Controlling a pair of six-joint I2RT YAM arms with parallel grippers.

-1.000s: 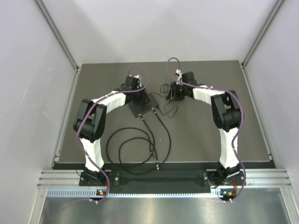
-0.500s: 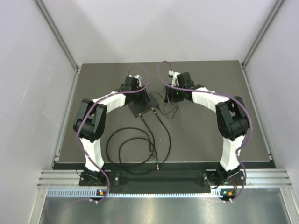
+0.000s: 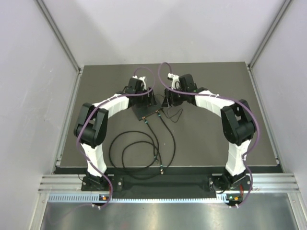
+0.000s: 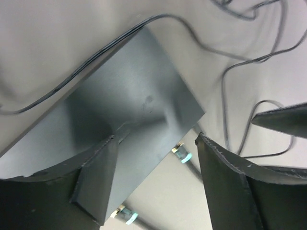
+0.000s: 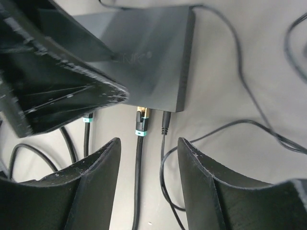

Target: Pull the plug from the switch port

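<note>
The switch (image 3: 147, 111) is a flat black box lying mid-table, with its sockets on the near edge. Two plugs with teal boots sit in those ports: one (image 5: 142, 120) has a gold shell, the other (image 5: 87, 119) is further left. My left gripper (image 4: 156, 139) is open over the switch (image 4: 124, 110), one finger (image 4: 96, 182) across its top and the other (image 4: 225, 187) off its corner. My right gripper (image 5: 148, 143) is open just short of the gold plug, its fingers on either side of that plug's cable. It holds nothing.
A thin power lead (image 5: 166, 123) enters the switch beside the gold plug and loops over the mat. Black network cables (image 3: 139, 148) coil toward the near table edge. Grey walls close in the left, right and back.
My left gripper has gone from partly open to wider open above the switch. My right arm has swung left toward the switch's socket edge, its jaws a little wider.
</note>
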